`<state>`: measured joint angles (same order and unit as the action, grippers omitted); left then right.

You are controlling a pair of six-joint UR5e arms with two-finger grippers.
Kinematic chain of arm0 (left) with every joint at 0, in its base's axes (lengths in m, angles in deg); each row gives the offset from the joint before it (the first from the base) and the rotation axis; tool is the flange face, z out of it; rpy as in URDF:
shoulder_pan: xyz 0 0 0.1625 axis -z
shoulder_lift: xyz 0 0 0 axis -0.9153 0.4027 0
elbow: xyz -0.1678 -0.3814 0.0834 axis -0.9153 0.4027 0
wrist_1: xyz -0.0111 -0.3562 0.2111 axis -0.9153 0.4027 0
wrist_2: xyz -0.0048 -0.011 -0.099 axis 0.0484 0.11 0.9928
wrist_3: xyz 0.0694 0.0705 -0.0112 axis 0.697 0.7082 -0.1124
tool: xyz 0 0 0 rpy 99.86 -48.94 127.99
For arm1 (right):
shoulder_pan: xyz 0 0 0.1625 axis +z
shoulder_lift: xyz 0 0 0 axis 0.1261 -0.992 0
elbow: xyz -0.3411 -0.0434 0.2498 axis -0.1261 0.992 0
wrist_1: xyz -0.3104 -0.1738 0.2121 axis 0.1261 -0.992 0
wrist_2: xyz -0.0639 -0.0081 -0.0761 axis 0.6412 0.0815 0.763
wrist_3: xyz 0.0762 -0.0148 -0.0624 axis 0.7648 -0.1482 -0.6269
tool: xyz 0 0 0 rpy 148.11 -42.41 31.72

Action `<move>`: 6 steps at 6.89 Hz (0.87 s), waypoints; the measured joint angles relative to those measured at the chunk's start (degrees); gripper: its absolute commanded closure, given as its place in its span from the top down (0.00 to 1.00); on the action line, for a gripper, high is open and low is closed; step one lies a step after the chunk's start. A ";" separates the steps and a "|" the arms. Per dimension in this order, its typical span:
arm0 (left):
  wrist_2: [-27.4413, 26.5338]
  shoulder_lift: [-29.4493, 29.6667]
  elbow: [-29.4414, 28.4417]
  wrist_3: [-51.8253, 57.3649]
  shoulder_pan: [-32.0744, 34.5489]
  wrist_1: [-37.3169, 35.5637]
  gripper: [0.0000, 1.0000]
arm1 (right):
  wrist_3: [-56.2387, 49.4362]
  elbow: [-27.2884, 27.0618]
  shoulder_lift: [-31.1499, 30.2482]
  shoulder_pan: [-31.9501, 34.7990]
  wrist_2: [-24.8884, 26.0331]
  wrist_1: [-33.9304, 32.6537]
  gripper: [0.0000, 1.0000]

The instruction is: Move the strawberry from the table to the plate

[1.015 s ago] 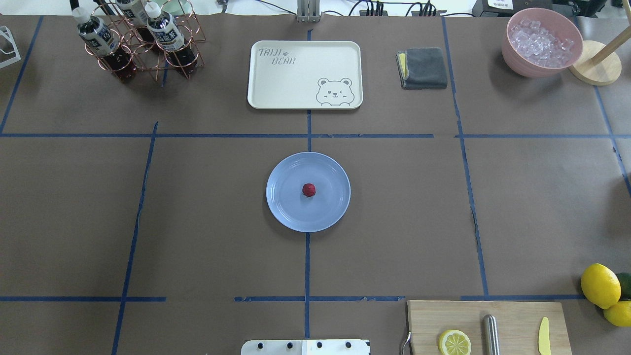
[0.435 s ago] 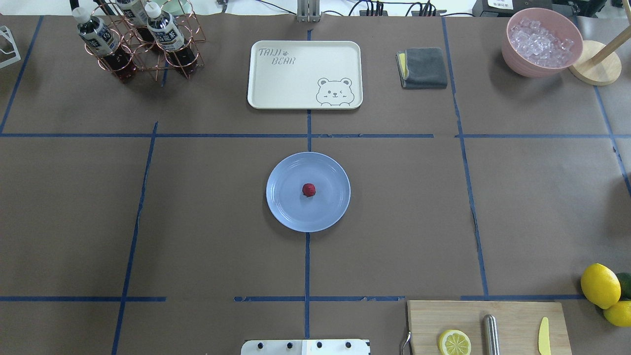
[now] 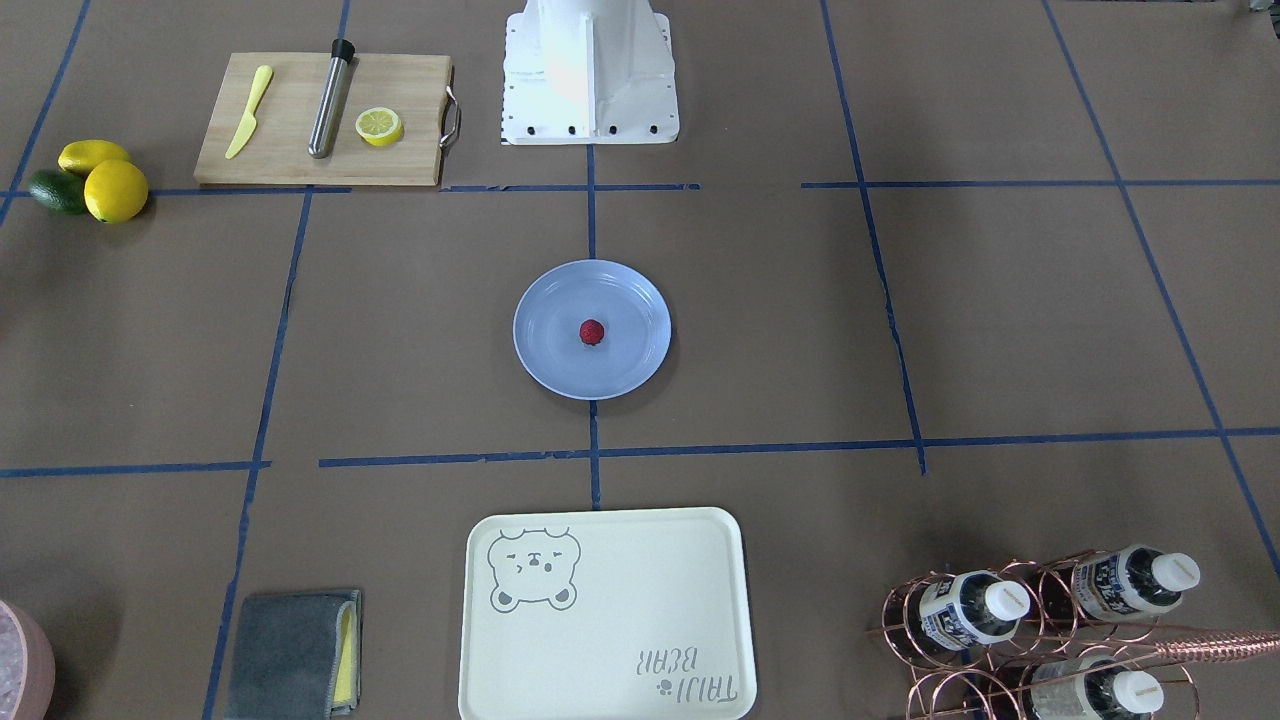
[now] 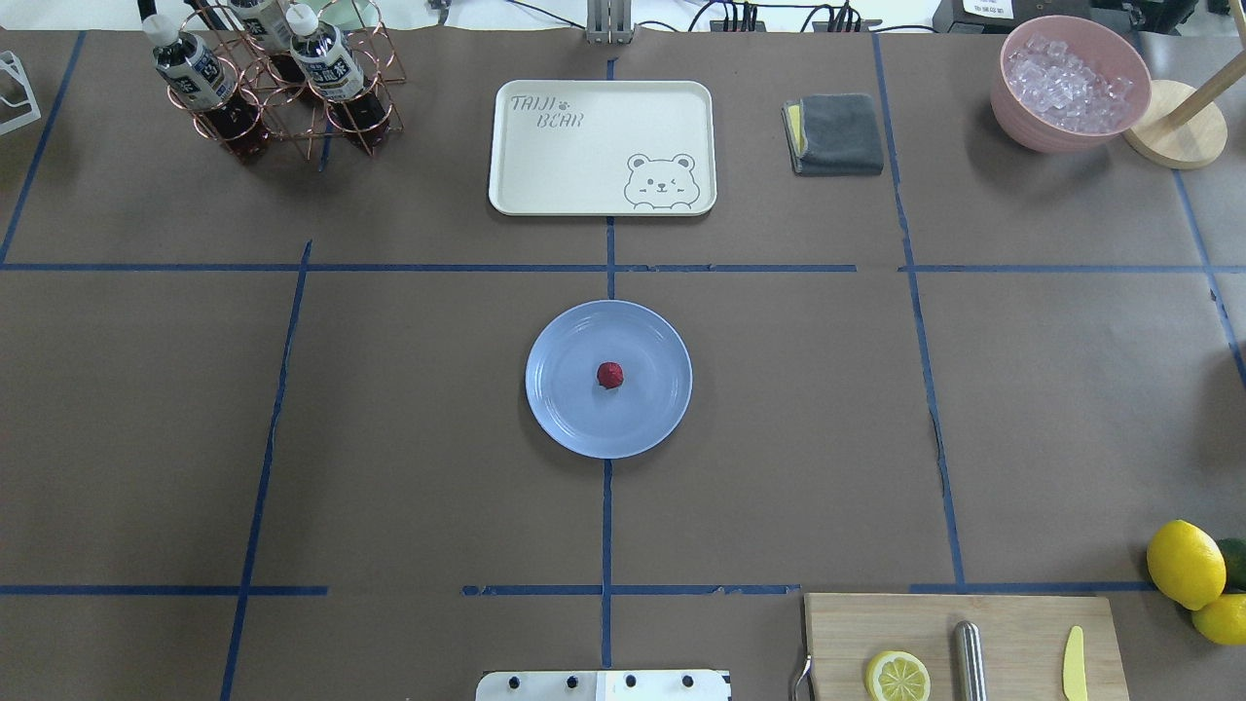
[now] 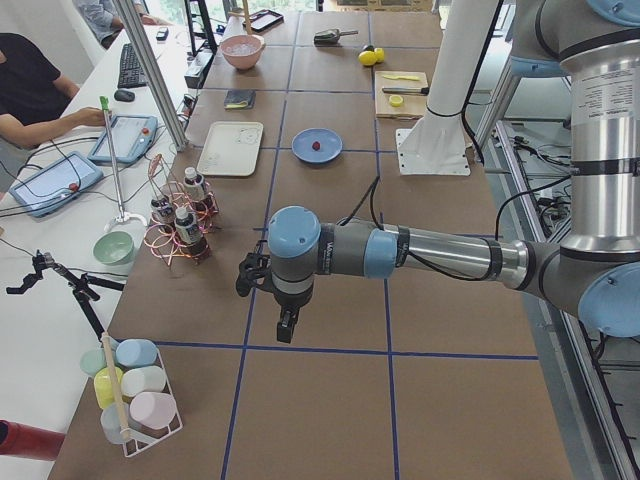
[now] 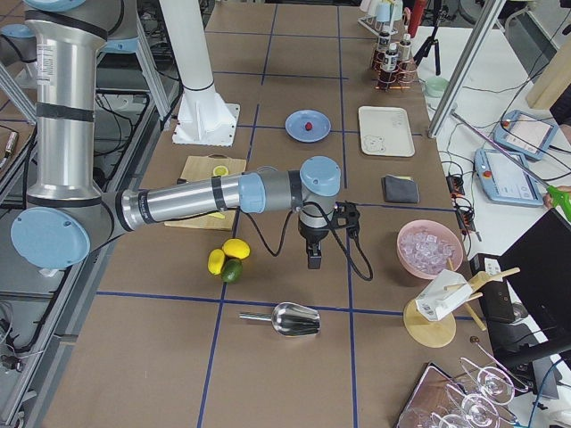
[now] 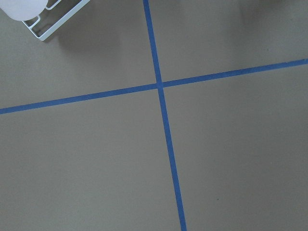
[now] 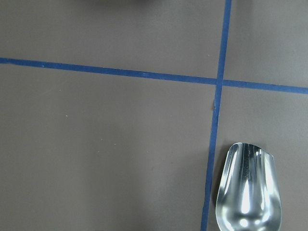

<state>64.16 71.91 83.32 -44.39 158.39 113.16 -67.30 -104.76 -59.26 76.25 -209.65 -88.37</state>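
One small dark-red bumpy strawberry, centred on plate

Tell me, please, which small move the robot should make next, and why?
Probably none; just leave both arms where they are. The strawberry lies near the middle of the plate, and the left hand and right hand hang above the table far from it. The task looks done.

This is a robotics lab: silver-and-blue jointed robot arms reach over a long brown paper-covered desk gridded with blue tape lines, beside grey teach-pendant tablets.
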 measured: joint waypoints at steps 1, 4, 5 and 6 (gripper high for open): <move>-0.28 0.47 -0.22 0.01 -0.06 -0.04 1.00 | 0.01 0.04 -0.02 0.00 -0.02 0.00 1.00; -0.26 1.08 -1.64 0.01 -0.23 -2.33 1.00 | 0.08 0.08 -0.03 0.00 -0.03 0.00 1.00; -0.27 0.99 -2.19 -0.11 -0.48 -2.48 1.00 | 0.08 0.07 -0.03 0.00 -0.09 0.00 1.00; -0.30 0.90 -2.40 -0.32 -0.90 -2.57 1.00 | 0.08 0.06 -0.03 0.00 -0.21 0.00 1.00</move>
<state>63.86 72.81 80.93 -44.72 157.49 110.59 -67.22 -104.71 -59.28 76.25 -209.85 -88.36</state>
